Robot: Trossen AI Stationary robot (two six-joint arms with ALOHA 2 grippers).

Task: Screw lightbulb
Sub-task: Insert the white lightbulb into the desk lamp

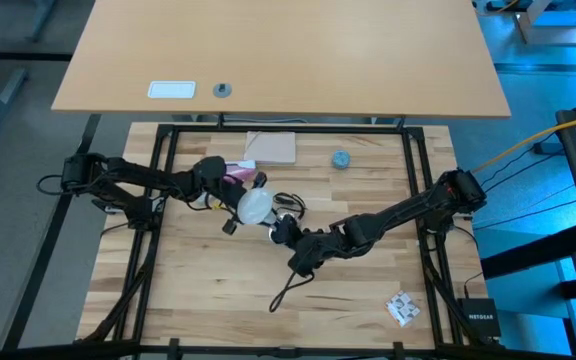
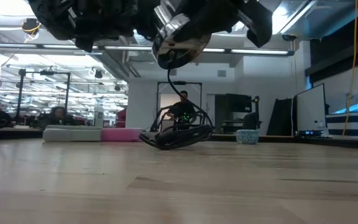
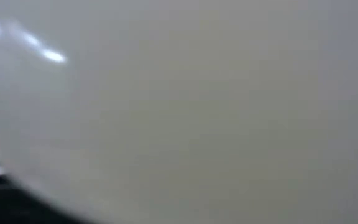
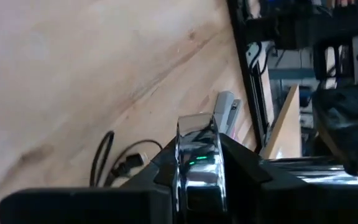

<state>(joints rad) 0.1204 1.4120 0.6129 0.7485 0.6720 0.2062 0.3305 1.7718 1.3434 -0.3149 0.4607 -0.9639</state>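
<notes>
Above the table's middle, the left gripper (image 1: 230,212) clamped the lightbulb (image 1: 255,206), its base pointing toward the right arm. The right gripper (image 1: 286,233) gripped the silvery socket (image 2: 178,42), just beside that base.

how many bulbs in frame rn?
1. The lightbulb is mid-table, held in the left gripper, facing the socket in the right gripper. No others visible.

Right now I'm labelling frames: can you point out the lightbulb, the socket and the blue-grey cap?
lightbulb (image 1: 255,206), high view, middle of the white globe
socket (image 2: 178,45), low view, silvery side
blue-grey cap (image 1: 341,159), high view, its top
</notes>
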